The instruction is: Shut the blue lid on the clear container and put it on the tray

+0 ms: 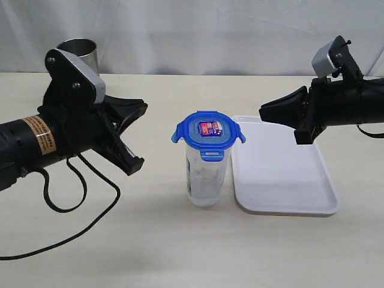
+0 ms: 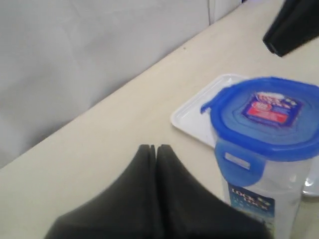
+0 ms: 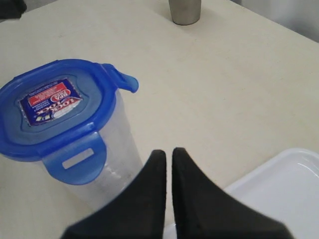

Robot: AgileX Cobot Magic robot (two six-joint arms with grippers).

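Note:
The clear container (image 1: 206, 179) stands upright on the table, just left of the tray (image 1: 282, 180) and not on it. The blue lid (image 1: 207, 133) sits on its mouth. The front flap is folded down and two side flaps stick out. My left gripper (image 1: 144, 108) hovers to the container's left, shut and empty, apart from it. My right gripper (image 1: 262, 111) hangs over the tray's far left corner, shut and empty. In the left wrist view the lid (image 2: 266, 117) lies beyond the gripper (image 2: 155, 146). In the right wrist view the lid (image 3: 52, 107) lies beside the gripper (image 3: 168, 151).
A shiny steel cup (image 1: 78, 51) stands at the back left behind my left arm, and it shows too as the cup (image 3: 184, 11). A black cable (image 1: 78, 201) loops on the table under the left arm. The tray holds nothing.

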